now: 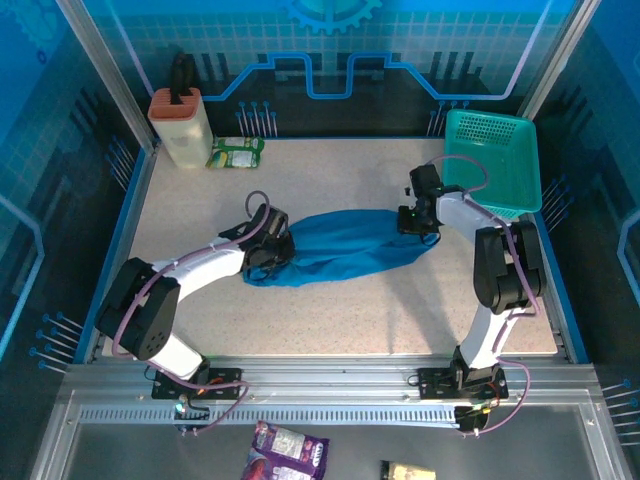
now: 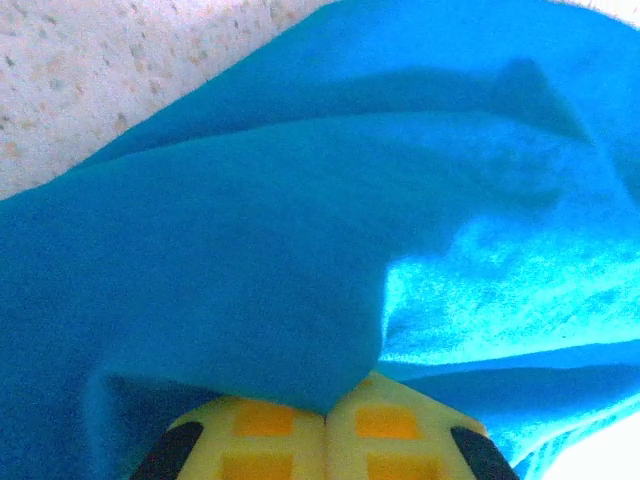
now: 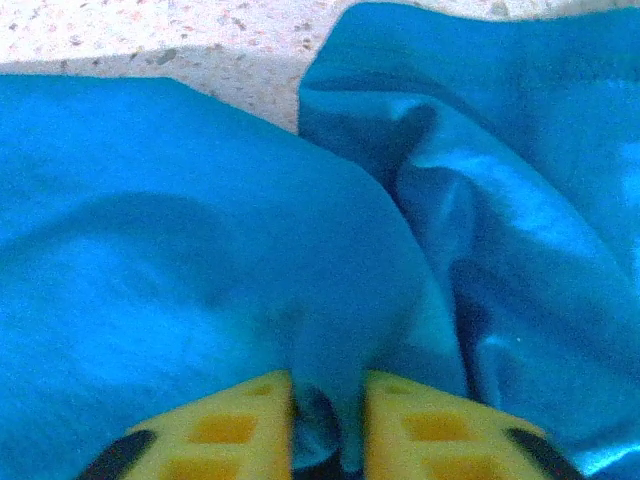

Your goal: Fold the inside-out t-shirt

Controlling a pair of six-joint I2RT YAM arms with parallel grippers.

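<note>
- Left gripper (image 1: pixel 268 248), centre-left of the frame, is pinched tight on the left end of the blue t-shirt (image 1: pixel 345 252).
- The t-shirt lies bunched across mid-frame.
- Right gripper (image 1: pixel 418 224) is still closing on a fold at its right end.
- Teal basket (image 1: pixel 497 160) sits upper right.

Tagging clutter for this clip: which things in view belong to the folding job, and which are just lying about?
Job: inside-out t-shirt; left gripper, shut on it; right gripper, still closing on it.
Lying about: teal mesh basket; beige container with black handle; green packet; purple packet.
</note>
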